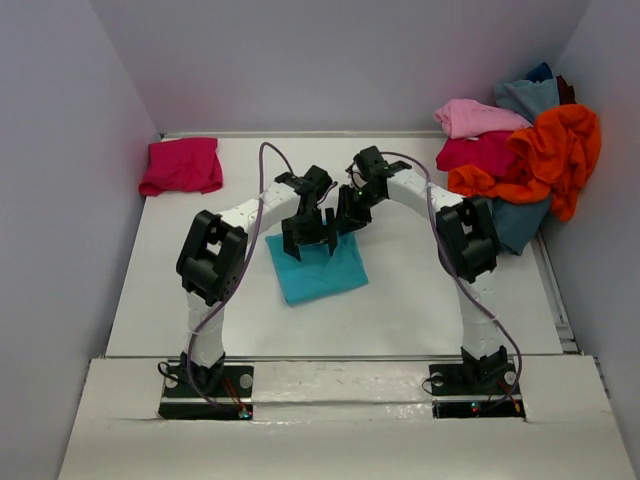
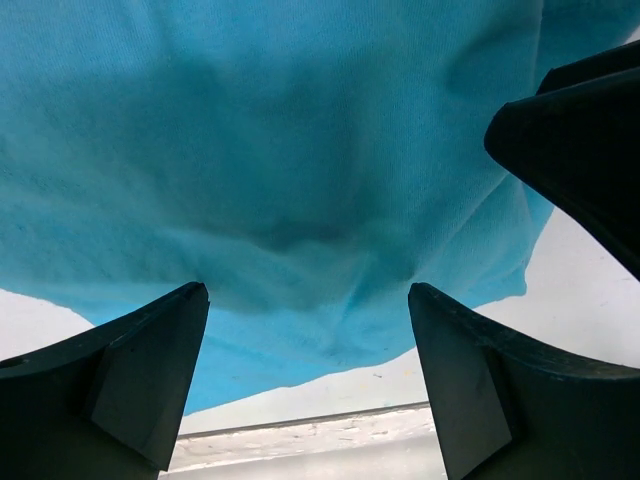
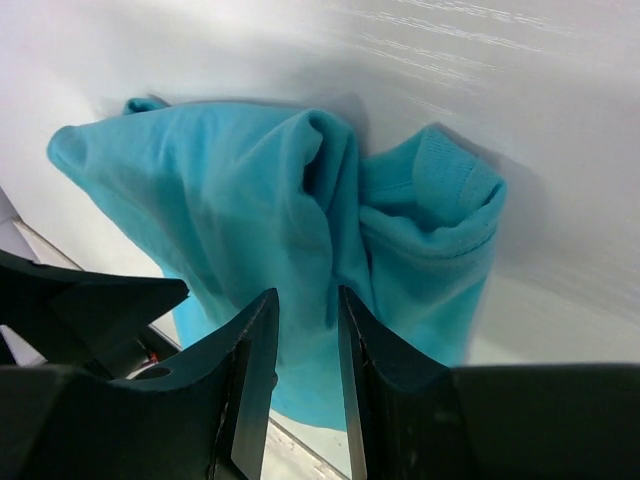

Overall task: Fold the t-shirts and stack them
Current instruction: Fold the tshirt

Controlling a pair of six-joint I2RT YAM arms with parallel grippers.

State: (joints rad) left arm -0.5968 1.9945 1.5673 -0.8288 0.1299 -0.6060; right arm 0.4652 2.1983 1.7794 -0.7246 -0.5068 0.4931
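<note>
The left tool (image 2: 308,300) hangs wide open over the turquoise t-shirt (image 1: 322,275) on the worktop (image 1: 430,290). The right tool (image 3: 308,305) is part open over a raised fold of it.

The two arms, left gripper (image 1: 304,240) and right gripper (image 1: 350,215), crowd close over the blue-green shirt (image 1: 322,272). A shirt pile (image 1: 520,160) blocks the far right corner. Bare table (image 1: 430,290) lies open on both sides.

A rumpled turquoise t-shirt (image 2: 300,150) fills the upper view; the left gripper (image 2: 308,300) stands wide apart below; white table (image 2: 585,300) shows at right.
</note>
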